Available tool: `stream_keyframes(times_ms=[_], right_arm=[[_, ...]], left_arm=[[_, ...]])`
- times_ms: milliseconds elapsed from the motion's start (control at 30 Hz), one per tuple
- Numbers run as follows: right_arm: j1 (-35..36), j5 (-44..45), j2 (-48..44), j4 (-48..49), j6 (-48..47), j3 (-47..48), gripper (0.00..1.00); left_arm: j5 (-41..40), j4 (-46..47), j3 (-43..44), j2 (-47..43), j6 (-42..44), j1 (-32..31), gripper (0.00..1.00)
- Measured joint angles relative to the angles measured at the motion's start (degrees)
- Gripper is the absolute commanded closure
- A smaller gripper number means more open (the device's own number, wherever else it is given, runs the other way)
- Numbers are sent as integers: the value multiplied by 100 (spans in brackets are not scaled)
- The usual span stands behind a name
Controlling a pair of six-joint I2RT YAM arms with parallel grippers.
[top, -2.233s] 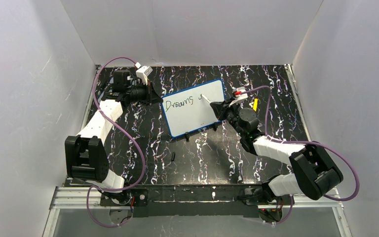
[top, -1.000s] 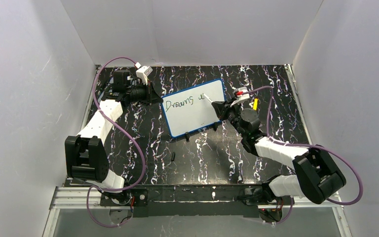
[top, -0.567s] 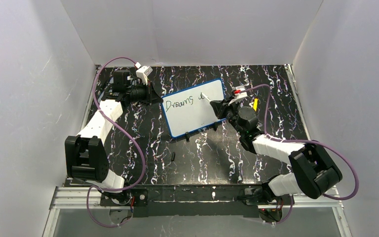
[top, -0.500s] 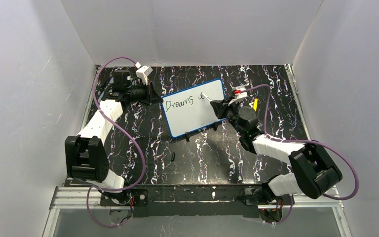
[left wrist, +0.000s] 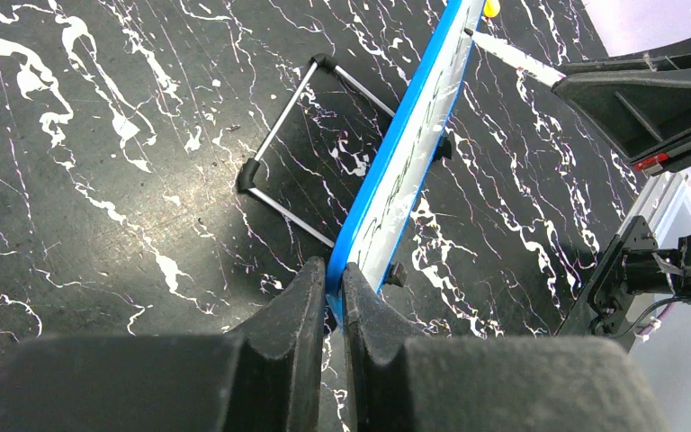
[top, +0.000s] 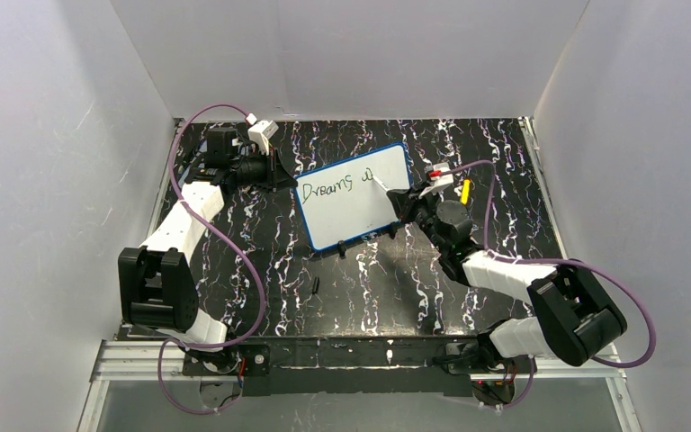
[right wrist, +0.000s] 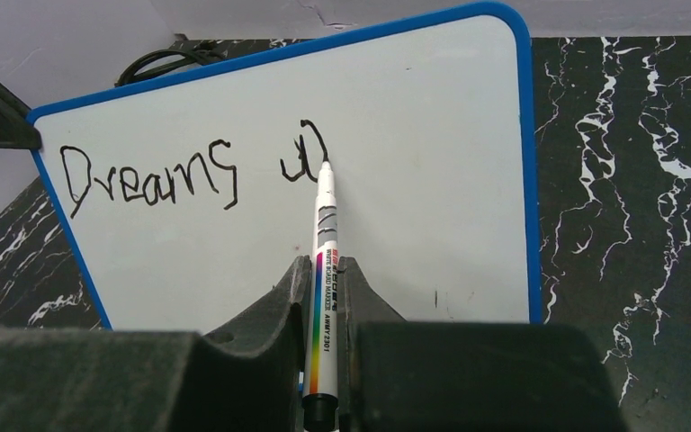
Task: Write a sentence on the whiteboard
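The whiteboard (top: 351,216), white with a blue rim, stands tilted on its feet at the middle of the table. My left gripper (left wrist: 335,274) is shut on its blue left edge (left wrist: 405,153). My right gripper (right wrist: 324,270) is shut on a white marker (right wrist: 324,234) with a rainbow stripe. The marker's tip touches the board face (right wrist: 414,234). The sentence (right wrist: 148,178) reads "Dreams", followed by one rounded letter (right wrist: 306,155) right at the tip. In the top view the marker (top: 380,183) reaches the board from the right, out of my right gripper (top: 396,200).
A small yellow object (top: 465,190) lies right of the right wrist. A small black piece (top: 316,287) lies on the marbled table in front of the board. The board's wire stand (left wrist: 279,153) juts out behind it. White walls enclose the table on three sides.
The right gripper has shifted the marker tip a little to the right over the board, and the mark after "Dreams" has grown into a rounded letter. The left arm has not moved.
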Motion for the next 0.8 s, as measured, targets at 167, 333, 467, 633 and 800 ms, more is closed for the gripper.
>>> stream_keyframes(times_ms=[167,333,467,633,800], right_arm=[[0,-15,-15,33,50,-96,99],[0,-7,-20,52,111,-96,99],[0,13,0,140,129,-92,99],[0,66,90,254,129,-13,99],[0,144,175,358,129,72,99]], left_arm=[[0,0,0,0,-2,0,100],[0,0,0,0,0,0,100],[0,0,0,0,0,0,100],[0,0,0,0,0,0,100],[0,0,0,0,-2,0,100]])
